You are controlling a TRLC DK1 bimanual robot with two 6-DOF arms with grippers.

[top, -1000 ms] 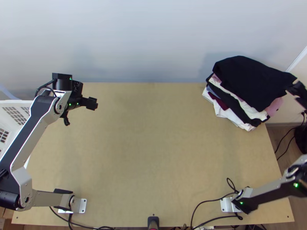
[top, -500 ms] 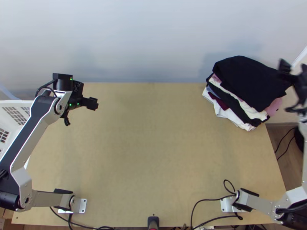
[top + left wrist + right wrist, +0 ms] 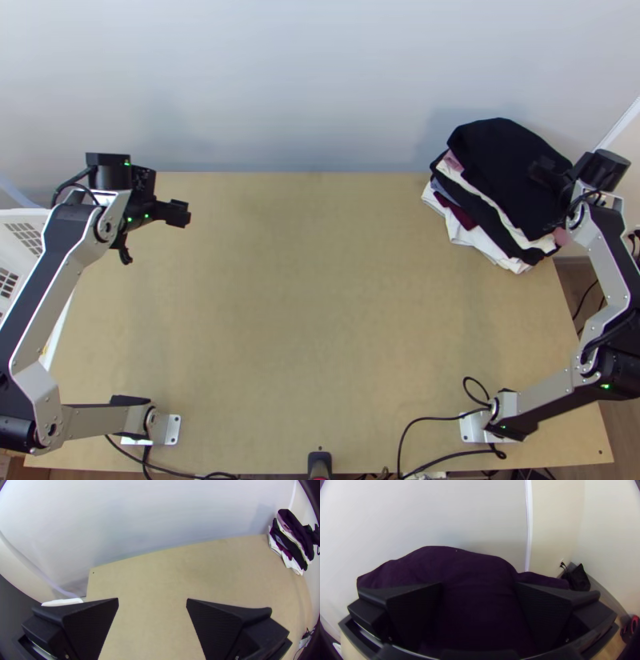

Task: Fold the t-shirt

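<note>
With folding seemingly done and perhaps straightening remaining, the black fabric t-shirt point(image 3: 506, 164) is topping a multicoloured cloth stack point(image 3: 482, 243) while the flat-fingered black right gripper point(image 3: 479, 586) and matching left gripper point(image 3: 152, 601) are hanging wide open, empty.

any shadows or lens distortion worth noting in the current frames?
Top view: soft shadow on the wall behind the clothes stack. Left wrist view: far edge of the table bows, corners dark. Right wrist view: black fingers nearly merge with the dark top garment.
</note>
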